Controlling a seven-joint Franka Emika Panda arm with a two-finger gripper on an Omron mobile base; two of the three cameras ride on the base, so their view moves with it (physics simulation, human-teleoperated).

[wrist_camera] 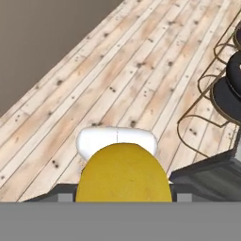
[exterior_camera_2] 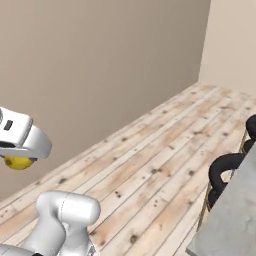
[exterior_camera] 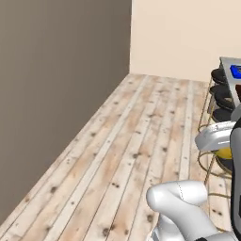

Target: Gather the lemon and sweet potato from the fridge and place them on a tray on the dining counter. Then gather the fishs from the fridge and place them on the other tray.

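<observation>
The gripper (wrist_camera: 123, 200) has its jaws pinching the lemon (wrist_camera: 123, 173), which bulges large and yellow at the bottom of the hand view; the fingers themselves are mostly hidden behind the fruit. In the right base view the lemon (exterior_camera_2: 18, 162) peeks out under the white hand at the near left, carried above the plank floor (exterior_camera_2: 165, 150).

The step in hand looks like transport: the lemon goes to a tray on the dining counter. To do it well, hold the grip steady, keep the fruit high enough to pass over the counter edge, and release it only once it is low over a tray, since a round fruit would likely roll.

Nearest on the right are dark stools (wrist_camera: 228, 92) on wire frames, lined up along the dining counter (exterior_camera_2: 235, 215); they stand between the open floor and the counter side, so the arm should reach over them. Farther right, 1 corner of the blue tray (exterior_camera: 236, 71) shows on the counter top. The far walls (exterior_camera: 61, 94) are bare.
</observation>
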